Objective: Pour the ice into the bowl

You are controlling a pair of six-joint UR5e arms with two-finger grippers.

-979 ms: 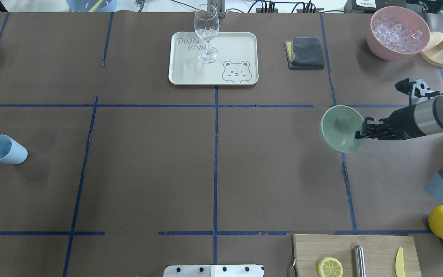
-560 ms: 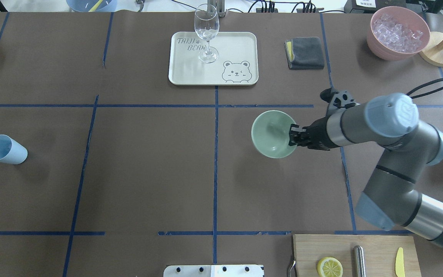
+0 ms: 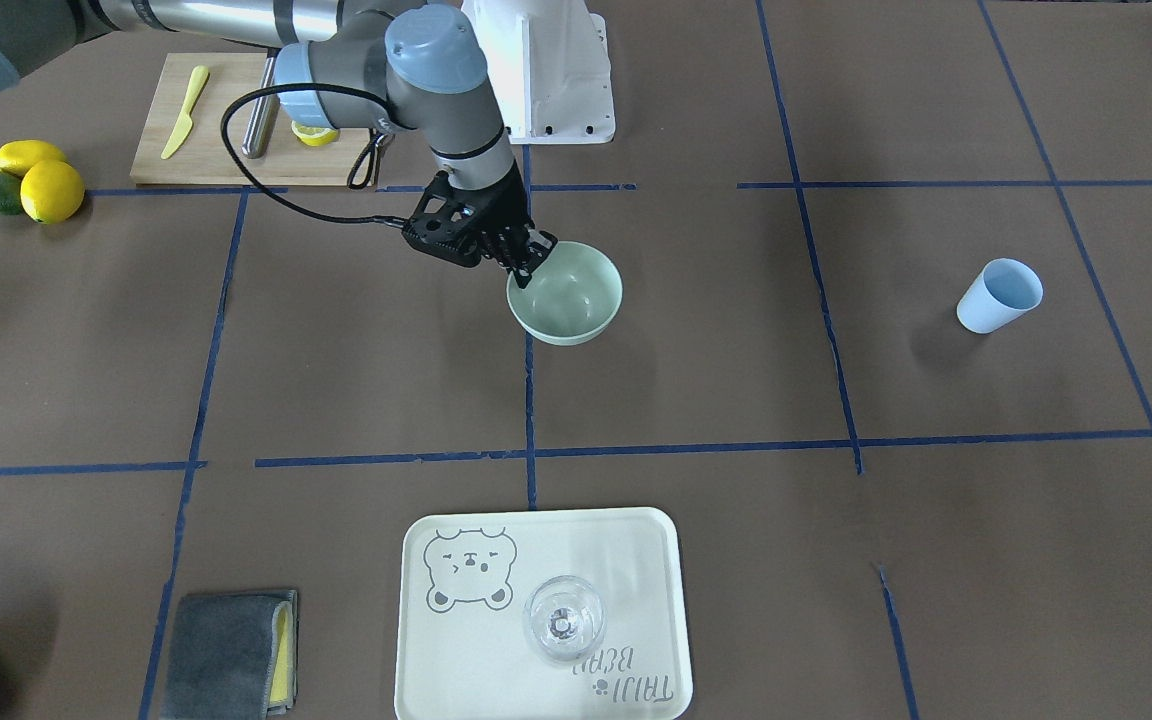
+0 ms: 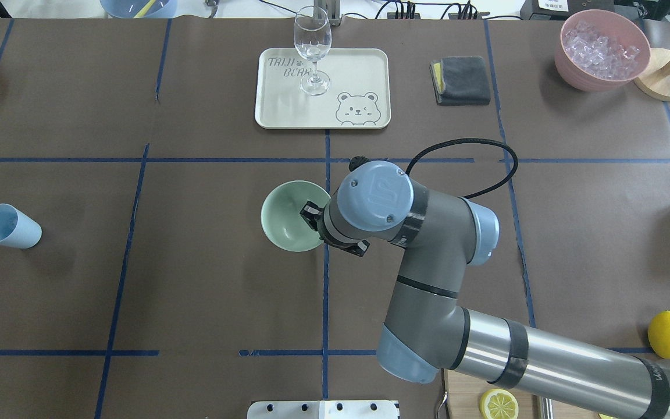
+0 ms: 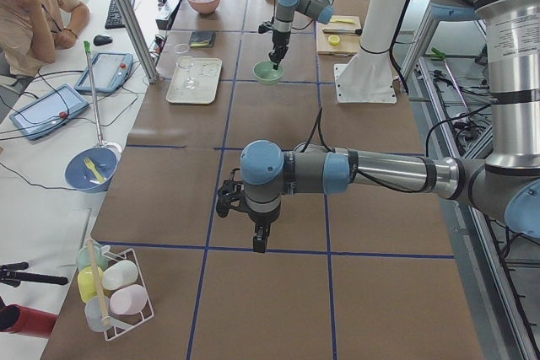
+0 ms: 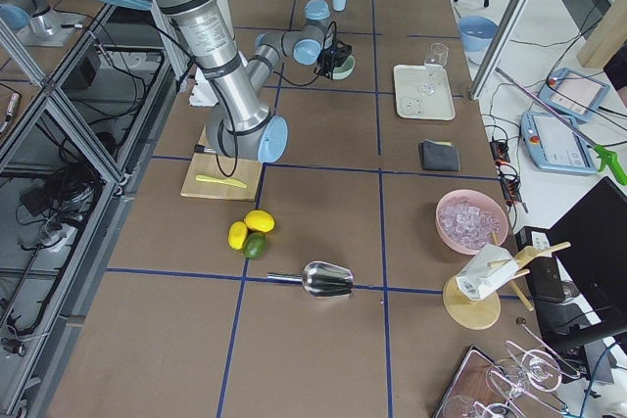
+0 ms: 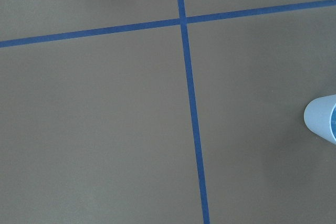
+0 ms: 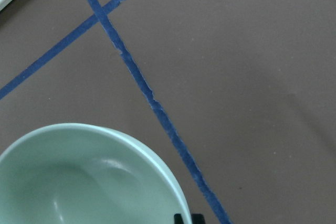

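Note:
My right gripper [image 4: 310, 216] is shut on the right-hand rim of the mint-green bowl [image 4: 285, 224] near the table's centre line. The front view shows the gripper [image 3: 526, 265] pinching that rim of the bowl [image 3: 566, 295]. The bowl is low, and I cannot tell whether it rests on the table. Its inside [image 8: 79, 182] is empty. A pale blue cup [image 4: 6, 227] stands far left, and it also shows in the left wrist view [image 7: 323, 124]. Clear ice cubes show in the pink bowl. My left gripper [image 5: 259, 240] points down over bare table, and I cannot tell whether it is open.
A cream tray [image 4: 358, 70] with a wine glass [image 4: 312, 49] sits at the far middle. A grey cloth [image 4: 462, 80] lies to its right. A pink bowl [image 4: 573, 78] of ice cubes is far right. A cutting board's lemon half [image 4: 498, 403] and a lemon [image 4: 667, 334] lie near right.
My right arm has carried the mint-green bowl leftward from the table's right side to the centre line. The blue cup has not moved.

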